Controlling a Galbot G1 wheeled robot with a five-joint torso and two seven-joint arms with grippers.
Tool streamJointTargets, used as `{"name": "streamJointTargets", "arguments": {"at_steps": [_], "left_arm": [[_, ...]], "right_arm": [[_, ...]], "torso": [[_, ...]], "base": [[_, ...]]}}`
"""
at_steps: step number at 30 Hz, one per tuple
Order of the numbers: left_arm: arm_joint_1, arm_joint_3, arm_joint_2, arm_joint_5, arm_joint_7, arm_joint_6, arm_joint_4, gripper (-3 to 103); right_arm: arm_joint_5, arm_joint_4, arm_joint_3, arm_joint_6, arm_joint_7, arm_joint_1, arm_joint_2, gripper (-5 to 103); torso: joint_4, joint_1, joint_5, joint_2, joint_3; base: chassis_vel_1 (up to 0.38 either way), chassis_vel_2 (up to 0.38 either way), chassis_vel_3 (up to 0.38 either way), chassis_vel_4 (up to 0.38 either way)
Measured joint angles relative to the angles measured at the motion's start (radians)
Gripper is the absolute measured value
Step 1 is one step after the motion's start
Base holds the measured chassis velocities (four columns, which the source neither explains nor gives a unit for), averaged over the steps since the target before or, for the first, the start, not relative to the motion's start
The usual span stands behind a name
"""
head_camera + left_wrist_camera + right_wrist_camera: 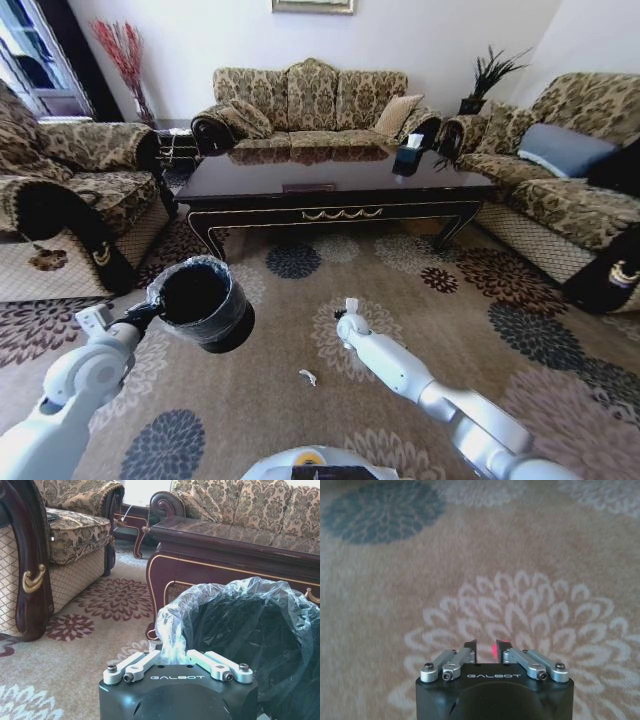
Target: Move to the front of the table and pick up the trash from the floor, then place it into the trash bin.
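Observation:
The small black trash bin (200,300) with a thin plastic liner hangs tilted above the floor (440,320), held at its rim by my left gripper (152,308). In the left wrist view the left gripper (172,656) is shut on the liner and rim of the bin (260,650). My right gripper (351,306) points down just over a cream flower on the carpet; in its wrist view the right gripper (485,649) is slightly open with nothing seen in it. Trash on the floor: a tiny white scrap (307,377) and a small red bit (338,314). The dark table (260,180) stands ahead.
Patterned sofas stand to the left (70,190), behind the table (310,100) and to the right (560,180). A tissue box (411,142) sits on the table's far right end. Open carpet lies between me and the table.

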Motion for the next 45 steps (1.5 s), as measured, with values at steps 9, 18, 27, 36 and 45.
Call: {"name": "streamJointTargets", "arguments": {"at_steps": [9,18,27,36,45], "left_arm": [[-0.002,0.007,-0.002,0.004,0.000,0.000,0.005,4],[-0.009,0.012,0.000,0.008,0.001,0.000,0.020,4],[-0.017,0.016,0.003,0.007,0.002,0.000,0.029,4],[-0.021,0.019,0.002,0.007,0.002,-0.001,0.030,4],[-0.019,0.018,0.002,0.005,0.003,-0.002,0.022,4]], "right_arm": [[-0.008,-0.124,0.015,0.019,-0.063,-0.002,0.046,52],[-0.061,-0.238,-0.001,0.057,-0.135,0.010,0.078,85],[-0.139,-0.323,-0.023,0.069,-0.182,0.001,0.089,83],[-0.156,-0.283,-0.020,0.081,-0.202,-0.012,0.059,56],[-0.147,-0.144,-0.012,0.103,-0.194,-0.015,-0.003,33]], "torso": [[0.0001,0.000,-0.0001,0.000,0.000],[0.0000,0.000,-0.0001,0.000,0.000],[0.0000,0.000,-0.0001,0.000,0.000],[0.0000,0.000,-0.0001,0.000,0.000],[-0.0001,0.000,0.0000,0.000,0.000]], "base": [[0.000,0.000,0.000,0.000],[0.000,0.000,0.000,0.000],[0.000,0.000,0.000,0.000],[0.000,0.000,0.000,0.000],[0.000,0.000,0.000,0.000]]}}
